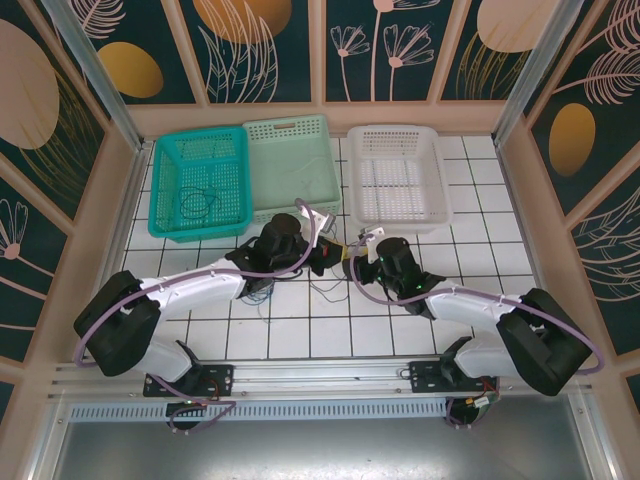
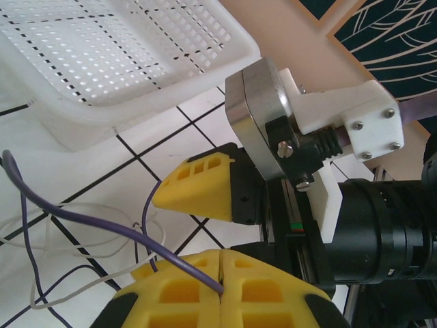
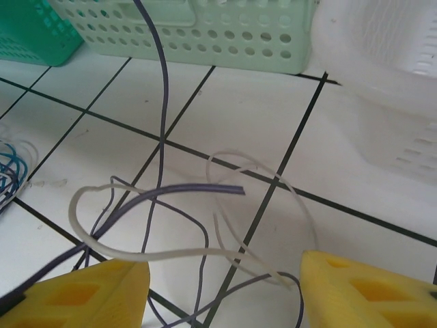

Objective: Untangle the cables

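The cables are thin wires lying loose on the white tiles. My left gripper (image 2: 222, 263) is shut on a purple wire (image 2: 82, 219), which runs away from the pads to the left over a pale wire (image 2: 75, 290). My right gripper (image 3: 225, 273) is open, its yellow fingers (image 3: 82, 294) wide apart above a purple wire end (image 3: 198, 188) and a white wire (image 3: 171, 256) that loops across the gap. In the top view the left gripper (image 1: 328, 255) and right gripper (image 1: 350, 265) sit close together mid-table, with wire strands (image 1: 262, 292) trailing beneath them.
Along the back stand a teal basket (image 1: 165, 190) holding a dark coiled wire (image 1: 195, 203), a pale green basket (image 1: 290, 130) and a white basket (image 1: 437, 190). A blue wire bundle (image 3: 10, 171) lies left of the right gripper. Walls close in the table.
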`<state>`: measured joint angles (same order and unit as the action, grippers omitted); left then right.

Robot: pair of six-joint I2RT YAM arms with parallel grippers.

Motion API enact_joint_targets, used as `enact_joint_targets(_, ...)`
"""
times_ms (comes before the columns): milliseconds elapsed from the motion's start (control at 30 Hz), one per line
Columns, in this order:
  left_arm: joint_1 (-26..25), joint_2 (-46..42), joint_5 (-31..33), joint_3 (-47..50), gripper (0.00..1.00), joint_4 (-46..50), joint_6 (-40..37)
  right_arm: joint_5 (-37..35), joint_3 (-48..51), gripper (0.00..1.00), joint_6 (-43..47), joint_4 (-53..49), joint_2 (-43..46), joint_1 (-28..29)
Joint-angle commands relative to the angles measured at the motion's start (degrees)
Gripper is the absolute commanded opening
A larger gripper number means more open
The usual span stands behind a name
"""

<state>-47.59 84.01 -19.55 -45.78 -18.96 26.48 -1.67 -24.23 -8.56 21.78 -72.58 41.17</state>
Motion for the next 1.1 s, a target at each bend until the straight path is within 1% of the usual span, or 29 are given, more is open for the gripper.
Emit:
enact_joint_targets(0,-0.1,0.0,-2.1,-1.8,0.00,0.6,0.8,-2.7,-0.3,0.59,3.0,3.6,-0.3,0.5)
enact_joint_targets(67,-0.1,-0.1,-2.7,-1.8,0.00,-0.1,1.6,-2.9,-0.2,0.53,3.8,3.8,-0.4,0.5)
enact_joint_targets(100,0.0,-0.2,-3.1,-1.8,0.00,-0.5,2.0,-2.6,-0.2,0.47,4.1,3.9,-0.3,0.5)
enact_joint_targets(167,-0.1,-0.6,-4.0,-2.2,0.00,-1.0,2.6,-2.5,0.0,0.34,4.4,4.1,0.1,0.5)
enact_joint_targets(233,-0.1,-1.1,-4.5,-2.5,0.00,-0.8,2.9,-3.3,0.8,0.18,4.7,4.5,1.1,0.5)
enact_joint_targets(333,0.0,-2.0,-4.2,-2.9,0.00,0.8,3.1,-4.8,2.0,0.08,4.5,4.0,2.7,0.2)
enact_joint_targets(433,0.2,-3.2,-2.7,-3.1,0.00,3.1,2.7,-5.3,3.1,0.03,3.3,2.8,4.4,-0.4)
enact_joint_targets(567,1.0,-6.1,0.3,-3.0,0.00,5.6,2.0,-6.1,4.0,0.01,1.1,0.0,6.5,-1.3)
enact_joint_targets(667,1.9,-9.1,2.6,-3.5,0.00,8.8,0.3,-5.6,4.5,0.00,0.0,-1.5,7.9,-1.5)
enact_joint_targets(767,2.8,-12.9,3.9,-4.2,0.00,11.4,-1.0,-6.5,4.5,0.00,-1.6,-3.3,8.1,-1.9)
enact_joint_targets(900,4.0,-18.3,5.3,-3.6,0.00,11.3,-0.9,-5.2,4.2,0.00,-3.2,-4.3,7.1,-2.9)
enact_joint_targets(967,4.4,-20.6,5.7,-2.7,0.00,9.2,-0.1,-4.2,4.0,0.00,-3.5,-4.2,6.2,-2.9)
enact_joint_targets(1067,4.8,-22.9,5.7,-2.0,0.00,6.2,0.8,-4.5,3.3,0.00,-4.0,-4.7,4.1,-2.8)
